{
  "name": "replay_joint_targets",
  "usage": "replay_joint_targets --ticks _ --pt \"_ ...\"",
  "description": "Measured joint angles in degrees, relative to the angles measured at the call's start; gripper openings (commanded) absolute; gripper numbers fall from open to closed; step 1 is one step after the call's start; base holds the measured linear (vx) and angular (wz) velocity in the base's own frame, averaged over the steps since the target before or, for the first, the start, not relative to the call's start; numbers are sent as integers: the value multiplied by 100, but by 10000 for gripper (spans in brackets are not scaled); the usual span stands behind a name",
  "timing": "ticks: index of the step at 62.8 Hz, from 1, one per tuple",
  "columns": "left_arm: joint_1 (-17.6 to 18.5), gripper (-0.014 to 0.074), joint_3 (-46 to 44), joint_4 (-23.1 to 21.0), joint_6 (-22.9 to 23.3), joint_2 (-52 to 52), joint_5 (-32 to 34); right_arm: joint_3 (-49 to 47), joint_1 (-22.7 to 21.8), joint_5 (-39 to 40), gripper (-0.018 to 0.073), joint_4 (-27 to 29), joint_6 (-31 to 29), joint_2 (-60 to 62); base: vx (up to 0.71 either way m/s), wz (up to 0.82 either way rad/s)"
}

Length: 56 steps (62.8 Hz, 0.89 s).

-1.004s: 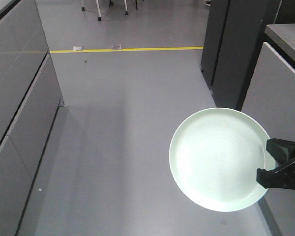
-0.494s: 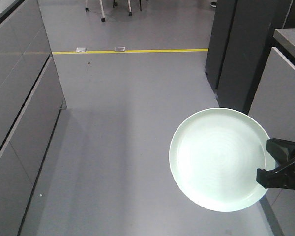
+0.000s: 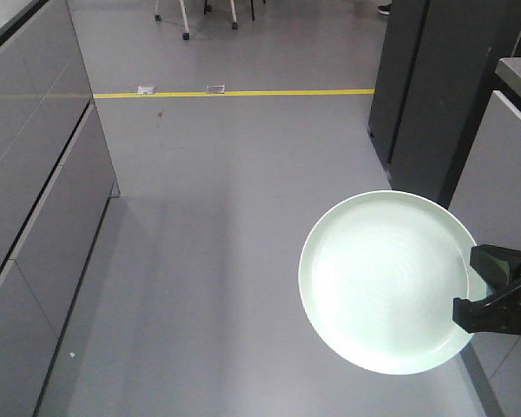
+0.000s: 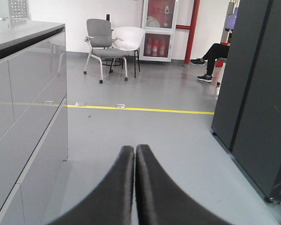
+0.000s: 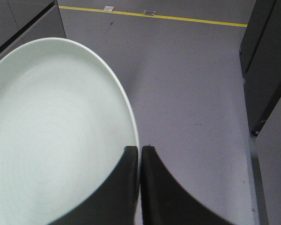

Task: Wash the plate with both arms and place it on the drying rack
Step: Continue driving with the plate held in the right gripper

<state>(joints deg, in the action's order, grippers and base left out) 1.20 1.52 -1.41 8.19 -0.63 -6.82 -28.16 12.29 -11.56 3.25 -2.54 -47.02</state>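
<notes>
Okay, we see grey cabinets (image 3: 35,191) along the left, and a yellow line (image 3: 234,91) crossing the floor (image 3: 217,261) farther back. The left gripper (image 4: 134,148) is clenched, its fingers touching along their length. Right of centre the plate (image 3: 382,282) is held above the floor, face toward us. The right gripper (image 3: 466,285) grasps its right rim, one finger on each side. Dark tall cabinets (image 3: 425,87) stand behind.
</notes>
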Motion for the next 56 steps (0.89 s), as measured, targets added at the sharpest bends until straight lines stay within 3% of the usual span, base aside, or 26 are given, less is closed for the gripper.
replay_joint_targets --ticks 56 --pt "0 -6 0 0 0 0 0 0 0 0 -8 0 0 0 10 3"
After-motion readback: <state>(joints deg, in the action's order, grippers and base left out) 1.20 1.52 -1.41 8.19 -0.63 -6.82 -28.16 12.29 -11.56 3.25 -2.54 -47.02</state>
